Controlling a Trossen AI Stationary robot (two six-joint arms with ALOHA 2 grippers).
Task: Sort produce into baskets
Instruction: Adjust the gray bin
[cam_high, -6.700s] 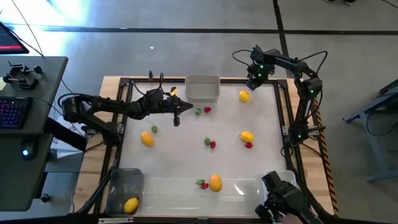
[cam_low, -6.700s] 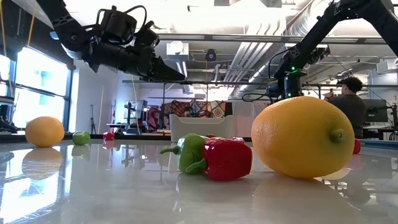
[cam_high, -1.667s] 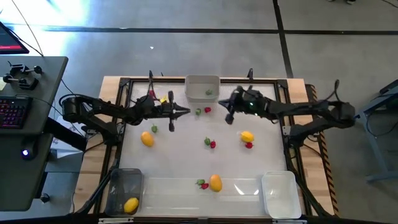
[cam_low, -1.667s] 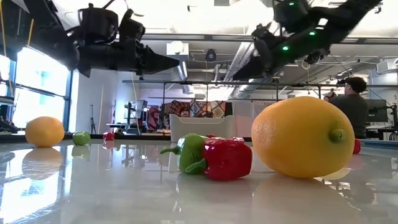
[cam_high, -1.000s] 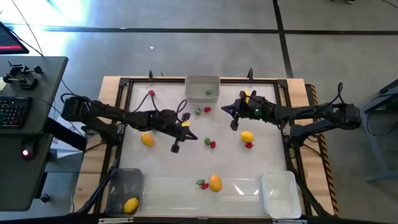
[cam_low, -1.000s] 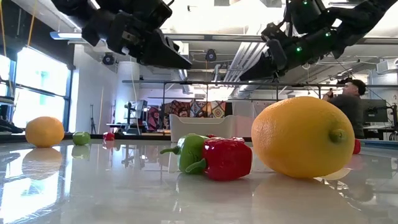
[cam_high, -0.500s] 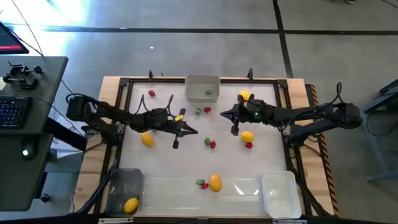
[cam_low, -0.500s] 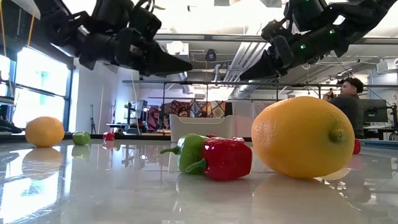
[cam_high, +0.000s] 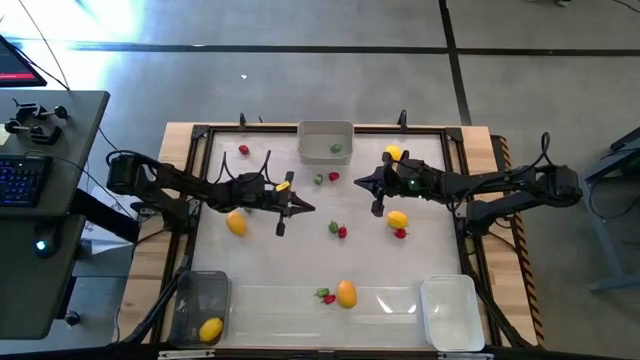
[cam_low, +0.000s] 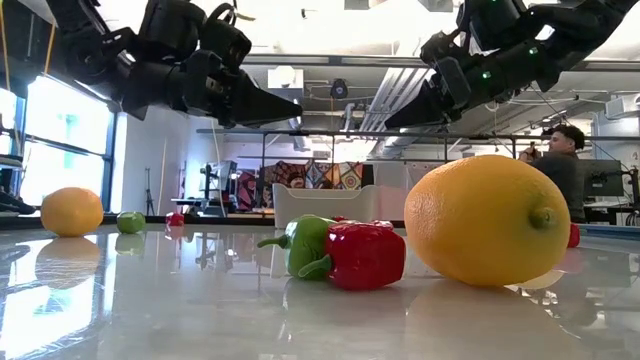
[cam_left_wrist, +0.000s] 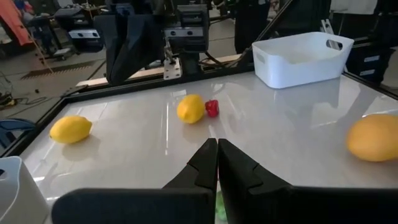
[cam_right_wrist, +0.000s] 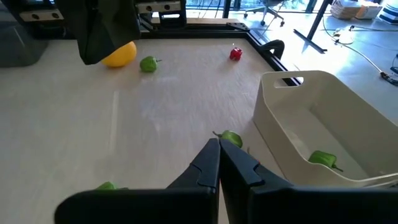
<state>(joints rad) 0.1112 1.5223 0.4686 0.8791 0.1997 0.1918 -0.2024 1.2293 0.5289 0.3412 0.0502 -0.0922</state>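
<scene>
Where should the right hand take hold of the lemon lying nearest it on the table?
Likely across its narrow middle, coming straight down from above. The lemon is an oval lying flat on the table, open above, with only a small red piece just beside it. The right hand, shut now, would need to open first.

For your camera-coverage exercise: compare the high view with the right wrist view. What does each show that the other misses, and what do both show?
Only the high view shows the white basket, the lemon in the dark-tinted basket, and both arms whole.

Only the right wrist view shows the right pincer close up, fingers shut, and the grey basket's handle slot.

Both show the grey basket with a green piece inside, and the red piece near the table's edge.
</scene>
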